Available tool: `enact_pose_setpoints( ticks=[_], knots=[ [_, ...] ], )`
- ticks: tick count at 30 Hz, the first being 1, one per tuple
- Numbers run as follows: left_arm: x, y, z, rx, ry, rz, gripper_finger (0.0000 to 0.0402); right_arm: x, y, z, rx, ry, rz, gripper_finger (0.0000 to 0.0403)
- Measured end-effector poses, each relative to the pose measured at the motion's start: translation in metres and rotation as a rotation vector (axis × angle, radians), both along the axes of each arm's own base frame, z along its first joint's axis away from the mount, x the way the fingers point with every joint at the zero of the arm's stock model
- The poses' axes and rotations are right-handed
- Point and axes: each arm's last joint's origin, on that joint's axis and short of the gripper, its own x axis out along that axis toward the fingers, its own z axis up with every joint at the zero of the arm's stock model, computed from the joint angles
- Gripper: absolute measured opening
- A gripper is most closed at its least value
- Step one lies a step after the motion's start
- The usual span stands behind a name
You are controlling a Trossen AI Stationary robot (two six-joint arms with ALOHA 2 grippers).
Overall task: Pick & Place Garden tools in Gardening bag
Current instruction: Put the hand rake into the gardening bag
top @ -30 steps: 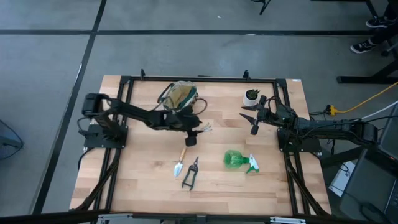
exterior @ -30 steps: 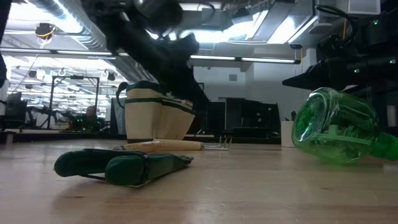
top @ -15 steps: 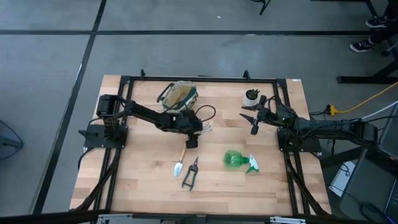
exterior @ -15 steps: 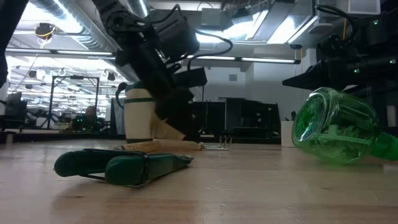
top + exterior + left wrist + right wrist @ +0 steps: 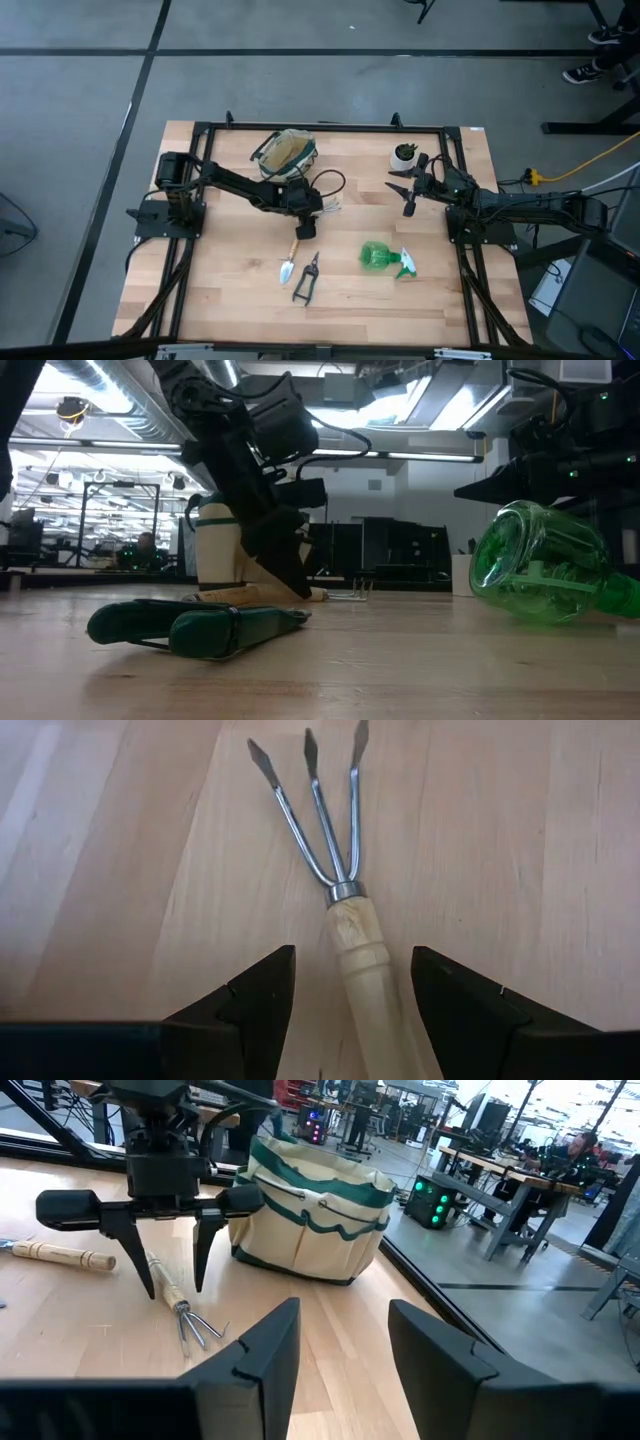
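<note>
Rake handle (image 5: 362,982) between open left gripper (image 5: 350,1010)

The rake (image 5: 345,910) lies flat on the pale wood bench (image 5: 520,840), its three metal tines fanning away from the camera and joining at a metal collar on a light wooden handle. The left pincer (image 5: 352,1005) stands wide apart — one dark finger (image 5: 255,1005) on each side of the handle, neither seeming to touch it, though the tips' height above the bench is hard to judge. The handle's near end runs out of view.
</note>
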Motion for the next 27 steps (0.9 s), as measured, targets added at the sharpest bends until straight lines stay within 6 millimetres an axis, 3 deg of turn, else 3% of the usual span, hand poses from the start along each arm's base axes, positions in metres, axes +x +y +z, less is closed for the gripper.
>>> enact_pose_setpoints(
  ticks=[14,27],
  knots=[
    [-0.0029,-0.0010,-0.0038,-0.042,0.043,-0.008,0.0188,0.0000,0.0000,0.0001,0.000,0.000,0.000,0.0158],
    [-0.0029,-0.0022,-0.0044,-0.020,0.056,-0.073,0.0073,0.0000,0.0000,0.0000,0.000,0.000,0.000,0.0158]
  ],
)
